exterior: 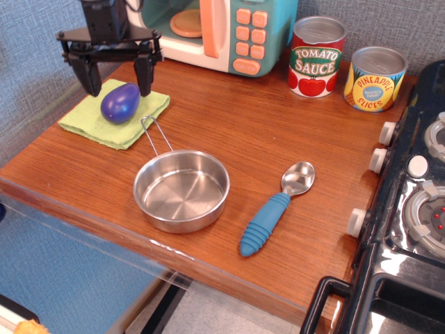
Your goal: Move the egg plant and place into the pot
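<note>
Blue-handled spoon (272, 210) nearest on the wooden desk (278, 132), the pot (181, 190) just left of it, empty, wire handle pointing back-left. Behind that, the egg plant (120, 102) sits on a green cloth (113, 114). Claw (116, 85) hangs just above the egg plant, fingers spread apart, holding nothing. Far back: toy microwave (215, 31), tomato sauce can (316, 56), pineapple can (375, 78).
</note>
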Tool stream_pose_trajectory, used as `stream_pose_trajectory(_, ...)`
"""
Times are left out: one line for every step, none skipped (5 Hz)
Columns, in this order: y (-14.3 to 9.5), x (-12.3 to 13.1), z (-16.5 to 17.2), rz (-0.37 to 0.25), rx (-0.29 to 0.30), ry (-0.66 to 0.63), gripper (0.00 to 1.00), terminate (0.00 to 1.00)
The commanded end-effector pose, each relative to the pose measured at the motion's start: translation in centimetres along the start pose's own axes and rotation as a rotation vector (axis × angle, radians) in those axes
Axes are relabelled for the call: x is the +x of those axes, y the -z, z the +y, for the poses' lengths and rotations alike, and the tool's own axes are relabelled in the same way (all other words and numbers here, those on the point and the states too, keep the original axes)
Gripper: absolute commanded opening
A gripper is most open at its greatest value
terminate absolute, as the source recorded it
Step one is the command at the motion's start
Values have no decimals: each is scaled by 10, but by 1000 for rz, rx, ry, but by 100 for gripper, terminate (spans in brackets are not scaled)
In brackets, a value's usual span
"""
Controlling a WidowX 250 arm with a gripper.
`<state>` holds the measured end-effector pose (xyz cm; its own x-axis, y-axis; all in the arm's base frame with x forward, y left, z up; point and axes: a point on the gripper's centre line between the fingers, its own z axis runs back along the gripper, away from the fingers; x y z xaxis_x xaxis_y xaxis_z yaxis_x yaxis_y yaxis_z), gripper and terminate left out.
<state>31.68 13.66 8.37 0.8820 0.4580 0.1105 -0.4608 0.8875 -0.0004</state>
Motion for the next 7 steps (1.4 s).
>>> stream_pose_trajectory(12,21,2,9,103,-30,100,0)
stream_pose_trajectory(18,30,-3,15,123,-10,100,0)
stream_pose_trajectory(29,35,-3,44,150,-12,100,0)
stream_pose_trajectory(36,38,-2,71,161,-17,100,0)
stream_pose_trajectory(38,38,0,78,155,-24,100,0)
stream_pose_trajectory(33,36,-3,64,131,-15,0,0)
stream_pose_trajectory(10,39,-13,-1,64,3,0,0)
